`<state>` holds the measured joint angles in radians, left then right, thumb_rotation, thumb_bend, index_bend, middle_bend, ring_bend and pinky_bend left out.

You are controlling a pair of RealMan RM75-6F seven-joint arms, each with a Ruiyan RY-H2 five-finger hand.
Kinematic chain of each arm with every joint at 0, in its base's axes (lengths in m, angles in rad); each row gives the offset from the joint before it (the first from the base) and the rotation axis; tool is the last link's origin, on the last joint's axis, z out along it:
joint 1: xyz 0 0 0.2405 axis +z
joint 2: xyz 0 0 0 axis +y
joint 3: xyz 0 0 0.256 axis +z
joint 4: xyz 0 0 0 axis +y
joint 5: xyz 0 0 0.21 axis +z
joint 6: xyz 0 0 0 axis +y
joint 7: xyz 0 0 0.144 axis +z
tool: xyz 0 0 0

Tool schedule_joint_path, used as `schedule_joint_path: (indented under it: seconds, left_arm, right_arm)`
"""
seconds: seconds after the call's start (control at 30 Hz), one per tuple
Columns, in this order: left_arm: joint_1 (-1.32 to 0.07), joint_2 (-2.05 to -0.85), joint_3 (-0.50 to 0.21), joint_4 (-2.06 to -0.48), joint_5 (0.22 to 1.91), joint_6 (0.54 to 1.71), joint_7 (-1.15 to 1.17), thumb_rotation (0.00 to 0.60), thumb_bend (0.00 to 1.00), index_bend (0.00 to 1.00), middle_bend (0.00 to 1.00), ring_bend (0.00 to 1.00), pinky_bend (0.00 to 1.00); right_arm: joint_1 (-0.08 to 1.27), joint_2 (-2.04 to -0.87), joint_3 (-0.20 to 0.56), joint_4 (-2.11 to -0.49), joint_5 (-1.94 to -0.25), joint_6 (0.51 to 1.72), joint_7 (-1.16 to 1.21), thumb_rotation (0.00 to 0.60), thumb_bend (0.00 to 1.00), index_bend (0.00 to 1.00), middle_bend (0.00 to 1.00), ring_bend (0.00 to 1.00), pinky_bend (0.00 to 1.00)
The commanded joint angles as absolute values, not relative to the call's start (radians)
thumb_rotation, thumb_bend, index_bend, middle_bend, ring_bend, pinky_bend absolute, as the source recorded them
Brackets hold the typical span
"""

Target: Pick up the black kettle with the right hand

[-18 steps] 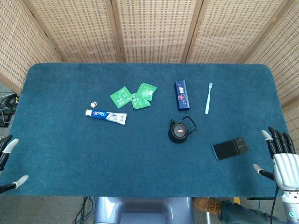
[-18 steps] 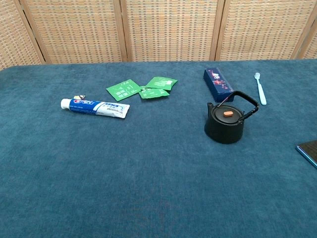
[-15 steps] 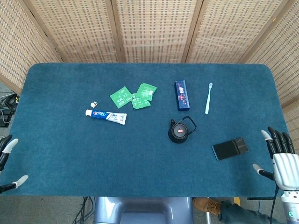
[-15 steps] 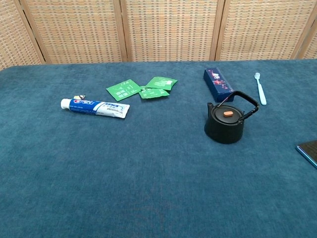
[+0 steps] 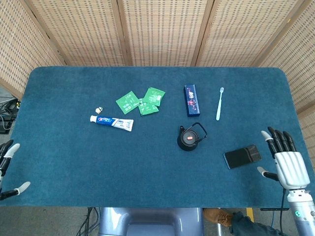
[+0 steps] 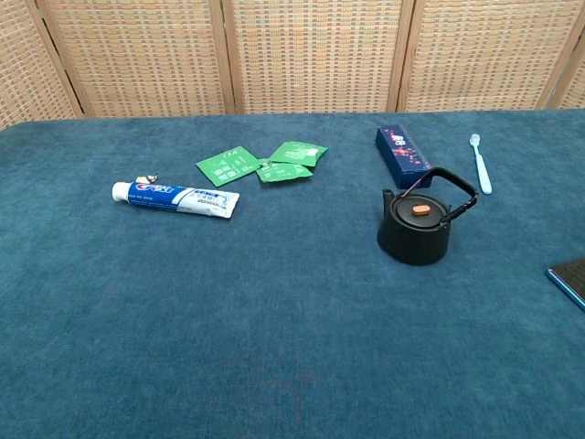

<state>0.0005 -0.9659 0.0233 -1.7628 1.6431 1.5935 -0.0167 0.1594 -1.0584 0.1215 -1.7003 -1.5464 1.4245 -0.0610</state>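
Observation:
The black kettle (image 5: 188,138) (image 6: 416,224) stands upright right of the table's middle, with an orange knob on its lid and its handle raised. My right hand (image 5: 284,162) hovers at the front right of the table, fingers spread and empty, well to the right of the kettle. At the front left table edge only the fingertips of my left hand (image 5: 7,167) show, spread apart with nothing in them. Neither hand appears in the chest view.
A black phone (image 5: 242,156) lies between the kettle and my right hand. Behind the kettle are a dark blue box (image 5: 192,100) and a toothbrush (image 5: 219,103). Green packets (image 5: 141,101), a toothpaste tube (image 5: 112,121) and a small trinket (image 5: 99,109) lie to the left.
My right hand has moved left and a little forward over the table, closer to the phone. The kettle and other objects have not moved.

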Motion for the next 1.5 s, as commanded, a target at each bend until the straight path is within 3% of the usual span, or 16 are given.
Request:
schedule_joint_path:
  seconds: [0.03, 0.17, 0.33, 0.43, 0.57, 0.9, 1.5]
  left_arm:
    - [-0.007, -0.972, 0.016, -1.766, 1.629, 1.58, -0.002, 0.6, 0.0, 0.0, 0.0, 0.0, 0.0]
    - [-0.017, -0.981, 0.01, -1.772, 1.613, 1.56, 0.025, 0.6, 0.0, 0.0, 0.0, 0.0, 0.0]
    - [-0.029, -0.99, -0.001, -1.778, 1.581, 1.534, 0.048, 0.6, 0.0, 0.0, 0.0, 0.0, 0.0]
    - [-0.036, -0.994, -0.008, -1.778, 1.561, 1.52, 0.055, 0.6, 0.0, 0.0, 0.0, 0.0, 0.0]
    - [-0.047, -0.997, -0.016, -1.777, 1.54, 1.5, 0.062, 0.6, 0.0, 0.0, 0.0, 0.0, 0.0]
    - [-0.064, -0.998, -0.028, -1.773, 1.499, 1.468, 0.059, 0.6, 0.0, 0.0, 0.0, 0.0, 0.0]
    - [-0.074, -0.991, -0.029, -1.771, 1.489, 1.453, 0.046, 0.6, 0.0, 0.0, 0.0, 0.0, 0.0]
  right_arm:
    - [0.282, -0.994, 0.161, -1.793, -1.515, 1.244, -0.057, 0.6, 0.0, 0.17, 0.0, 0.0, 0.0]
    - [0.407, -0.98, 0.215, -1.835, -1.429, 1.064, -0.063, 0.6, 0.06, 0.38, 0.0, 0.0, 0.0]
    - [0.542, -1.053, 0.279, -1.797, -1.275, 0.912, -0.1, 0.6, 0.28, 0.47, 0.0, 0.0, 0.0]
    - [0.606, -1.108, 0.3, -1.761, -1.179, 0.854, -0.131, 0.6, 0.35, 0.51, 0.0, 0.0, 0.0]
    - [0.679, -1.182, 0.303, -1.709, -1.067, 0.808, -0.196, 0.6, 0.39, 0.52, 0.0, 0.0, 0.0]
    - [0.789, -1.325, 0.262, -1.615, -0.875, 0.82, -0.356, 0.6, 0.49, 0.52, 0.0, 0.0, 0.0]
    - [0.882, -1.435, 0.206, -1.537, -0.686, 0.845, -0.484, 0.6, 0.52, 0.52, 0.0, 0.0, 0.0]
